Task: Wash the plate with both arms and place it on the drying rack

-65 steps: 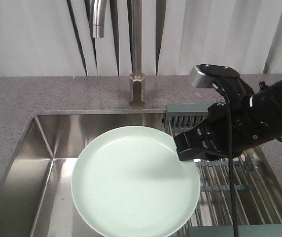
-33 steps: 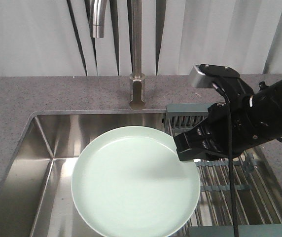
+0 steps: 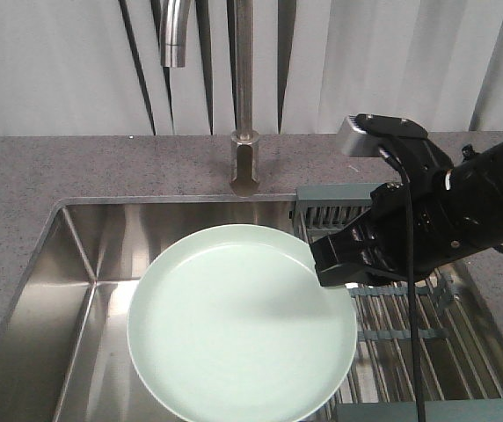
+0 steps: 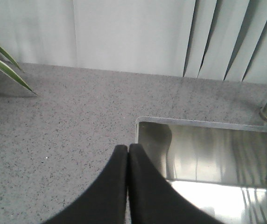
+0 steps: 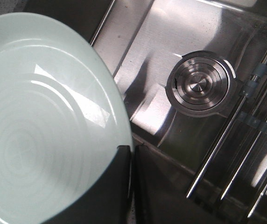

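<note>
While left tool point(image 4: 127, 149) sits closed, right tool point(image 5: 131, 153) grips the glossy mint plate point(image 3: 234, 325).

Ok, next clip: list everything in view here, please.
plate: one, mint green, over the sink
sink: one, steel, set in the countertop
drain: one, steel, sink floor
tap: one, steel, behind the sink
drying rack: one, steel with grey-green ends, sink's right side
countertop: one, speckled grey, around the sink
blinds: one set, pale grey, back wall
plant leaves: two, green, left edge, above countertop
right gripper: one, black, shut on the plate's rim
left gripper: one, black, shut, over the countertop
</note>
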Tool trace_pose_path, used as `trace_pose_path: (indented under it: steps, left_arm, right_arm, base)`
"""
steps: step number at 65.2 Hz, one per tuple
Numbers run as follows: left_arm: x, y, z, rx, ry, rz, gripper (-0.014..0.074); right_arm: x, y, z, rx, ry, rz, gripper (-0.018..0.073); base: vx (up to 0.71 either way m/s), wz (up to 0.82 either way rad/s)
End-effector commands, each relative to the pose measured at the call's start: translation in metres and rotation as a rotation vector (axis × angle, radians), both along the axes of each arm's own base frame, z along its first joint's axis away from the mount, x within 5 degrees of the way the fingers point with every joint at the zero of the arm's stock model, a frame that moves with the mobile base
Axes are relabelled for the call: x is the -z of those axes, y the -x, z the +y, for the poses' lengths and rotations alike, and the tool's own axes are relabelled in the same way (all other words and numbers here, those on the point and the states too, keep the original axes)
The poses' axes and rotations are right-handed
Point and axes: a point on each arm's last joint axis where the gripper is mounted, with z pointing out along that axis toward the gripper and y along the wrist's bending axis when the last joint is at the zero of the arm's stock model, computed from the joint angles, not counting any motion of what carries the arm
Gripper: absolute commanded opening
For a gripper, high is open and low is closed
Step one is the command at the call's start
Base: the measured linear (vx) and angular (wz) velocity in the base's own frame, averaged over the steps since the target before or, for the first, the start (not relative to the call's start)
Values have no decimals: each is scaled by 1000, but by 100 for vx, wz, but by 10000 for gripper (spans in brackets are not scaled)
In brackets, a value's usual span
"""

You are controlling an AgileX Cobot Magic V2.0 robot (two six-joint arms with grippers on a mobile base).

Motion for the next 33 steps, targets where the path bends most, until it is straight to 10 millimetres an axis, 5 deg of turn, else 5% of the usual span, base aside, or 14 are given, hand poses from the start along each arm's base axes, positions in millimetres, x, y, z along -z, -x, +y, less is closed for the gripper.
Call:
trace_pose_path:
  steps: [1,23,33]
  left_arm:
    - [-14,-11,-1,5,15,-64,20]
    - [-30,-64,1,69,-88,132,431]
    - [-31,-89,-5,174,-125,164,526]
  right_arm:
    - [-18,3,0,13,-59,-68,-8]
    - [-18,3,0,13,-59,-68,-8]
    - [-18,3,0,13,-59,-68,-8]
  base:
    - [0,0]
    - [0,0]
    - [0,0]
